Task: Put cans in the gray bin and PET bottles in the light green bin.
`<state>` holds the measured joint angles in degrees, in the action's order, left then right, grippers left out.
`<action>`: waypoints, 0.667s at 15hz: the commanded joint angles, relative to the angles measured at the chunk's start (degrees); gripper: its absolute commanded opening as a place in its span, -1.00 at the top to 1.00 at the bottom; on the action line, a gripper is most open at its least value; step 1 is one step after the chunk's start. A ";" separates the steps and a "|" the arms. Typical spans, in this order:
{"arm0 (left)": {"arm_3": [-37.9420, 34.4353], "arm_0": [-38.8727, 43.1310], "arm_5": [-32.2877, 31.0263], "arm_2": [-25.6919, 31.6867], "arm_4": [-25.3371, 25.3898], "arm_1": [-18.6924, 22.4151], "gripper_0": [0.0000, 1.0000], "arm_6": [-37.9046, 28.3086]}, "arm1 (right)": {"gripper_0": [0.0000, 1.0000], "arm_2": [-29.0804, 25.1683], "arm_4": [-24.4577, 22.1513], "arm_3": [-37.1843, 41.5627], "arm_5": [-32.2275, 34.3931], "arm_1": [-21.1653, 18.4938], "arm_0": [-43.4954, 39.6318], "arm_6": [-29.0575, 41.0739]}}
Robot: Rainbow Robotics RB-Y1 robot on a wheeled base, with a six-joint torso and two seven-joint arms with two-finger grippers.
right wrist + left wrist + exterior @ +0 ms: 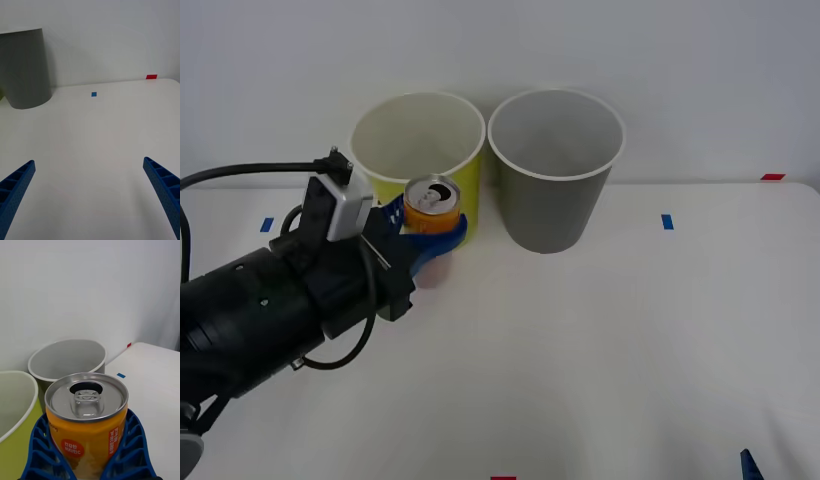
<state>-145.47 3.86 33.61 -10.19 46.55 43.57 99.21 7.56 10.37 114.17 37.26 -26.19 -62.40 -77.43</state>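
Your left gripper [430,232] clamped on orange can [431,204], upright, before light green bin [417,146]; gray bin [555,170] beside, tabletop [610,340] far edge. Right gripper [90,195] fingers apart.

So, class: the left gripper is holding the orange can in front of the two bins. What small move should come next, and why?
Probably carry the can sideways toward the robot's right, over the gray bin. The left gripper holds it upright before the light green bin, which is for bottles; the right gripper is open and idle.
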 commanded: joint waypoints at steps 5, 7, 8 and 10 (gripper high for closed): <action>-1.75 -9.92 25.71 21.53 20.60 -13.95 1.00 14.52 | -1.00 0.00 0.00 0.00 0.00 0.00 0.00 -0.01; -1.57 -13.26 25.71 22.58 20.16 -13.87 1.00 13.90 | -1.00 0.00 0.00 0.00 0.00 0.00 0.00 -0.01; -1.13 -14.49 25.71 22.85 20.07 -13.87 1.00 13.55 | -1.00 0.00 0.00 0.00 0.00 0.00 0.00 -0.01; -0.69 -16.34 25.71 22.85 20.07 -13.95 1.00 12.58 | -1.00 0.00 0.00 0.00 0.00 0.00 0.00 -0.01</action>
<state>-146.40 -11.62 59.35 12.62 66.68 29.64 112.37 7.56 10.37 114.17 37.27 -26.19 -62.40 -77.43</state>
